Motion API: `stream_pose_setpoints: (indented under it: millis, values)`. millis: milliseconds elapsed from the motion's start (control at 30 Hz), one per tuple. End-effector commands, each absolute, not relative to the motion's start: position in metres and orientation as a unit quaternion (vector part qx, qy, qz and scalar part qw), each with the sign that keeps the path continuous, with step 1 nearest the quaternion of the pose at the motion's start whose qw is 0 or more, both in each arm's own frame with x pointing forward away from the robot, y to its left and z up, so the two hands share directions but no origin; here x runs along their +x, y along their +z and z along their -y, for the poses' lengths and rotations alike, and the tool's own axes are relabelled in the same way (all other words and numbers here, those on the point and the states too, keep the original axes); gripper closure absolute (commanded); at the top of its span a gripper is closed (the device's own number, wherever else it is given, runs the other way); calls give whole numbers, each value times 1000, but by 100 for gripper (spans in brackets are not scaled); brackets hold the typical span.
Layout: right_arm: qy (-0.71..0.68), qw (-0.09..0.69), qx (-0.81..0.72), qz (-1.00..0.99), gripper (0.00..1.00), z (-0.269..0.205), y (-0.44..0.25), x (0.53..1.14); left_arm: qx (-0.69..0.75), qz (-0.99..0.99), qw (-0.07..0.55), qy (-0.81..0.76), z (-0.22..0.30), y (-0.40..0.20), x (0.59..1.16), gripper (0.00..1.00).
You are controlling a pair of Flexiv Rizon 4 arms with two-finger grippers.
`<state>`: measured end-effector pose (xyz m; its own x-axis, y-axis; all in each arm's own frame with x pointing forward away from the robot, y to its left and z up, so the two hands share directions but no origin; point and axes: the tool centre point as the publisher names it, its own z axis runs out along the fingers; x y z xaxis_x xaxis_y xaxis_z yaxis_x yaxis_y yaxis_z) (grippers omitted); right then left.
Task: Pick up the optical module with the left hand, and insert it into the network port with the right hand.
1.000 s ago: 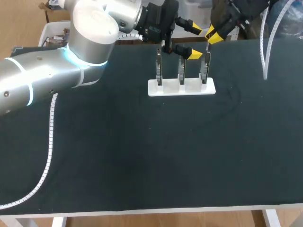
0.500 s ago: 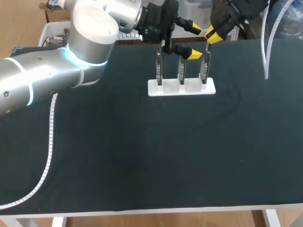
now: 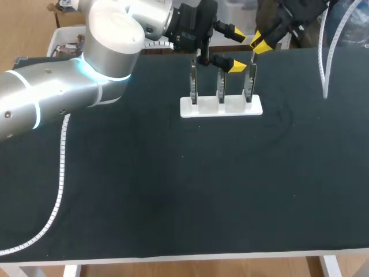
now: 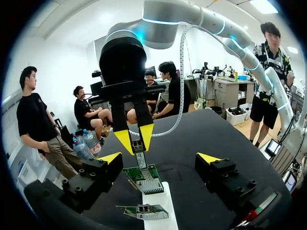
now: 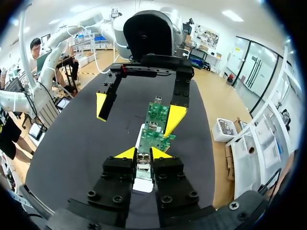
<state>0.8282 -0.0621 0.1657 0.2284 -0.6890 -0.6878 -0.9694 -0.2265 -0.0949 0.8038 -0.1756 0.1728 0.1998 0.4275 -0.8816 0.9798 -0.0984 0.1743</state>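
Observation:
My right gripper (image 3: 259, 44) (image 5: 142, 153) is shut on the small metal optical module (image 5: 143, 161) (image 4: 138, 147), holding it upright just above the nearest green circuit board (image 5: 154, 139) (image 3: 248, 86). That board stands at the right end of a white holder (image 3: 221, 107). In the left wrist view the module hangs from the right gripper (image 4: 135, 139), right over the port on the board's top edge (image 4: 144, 173). My left gripper (image 3: 237, 51) (image 4: 159, 158) stands wide open behind the boards with nothing between its fingers, its yellow fingertips (image 5: 101, 105) straddling the row.
The white holder carries three upright boards in a row; the middle board (image 3: 220, 86) and the left board (image 3: 194, 83) stand beside the one under the module. A white ribbed cable (image 3: 60, 190) trails across the dark table (image 3: 173, 196) at its left.

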Motion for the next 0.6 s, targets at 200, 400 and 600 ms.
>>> stream_pose_setpoints:
  millis: [200, 400, 600]
  values:
    - [238, 301, -734, -561, 100, 69, 184, 817, 660, -535, 406, -338, 176, 174, 804, 0]
    - [238, 301, -734, -561, 100, 69, 184, 817, 660, -535, 406, -338, 176, 174, 804, 0]
    - [238, 301, -734, -561, 100, 69, 184, 817, 660, -535, 406, -338, 176, 174, 804, 0]
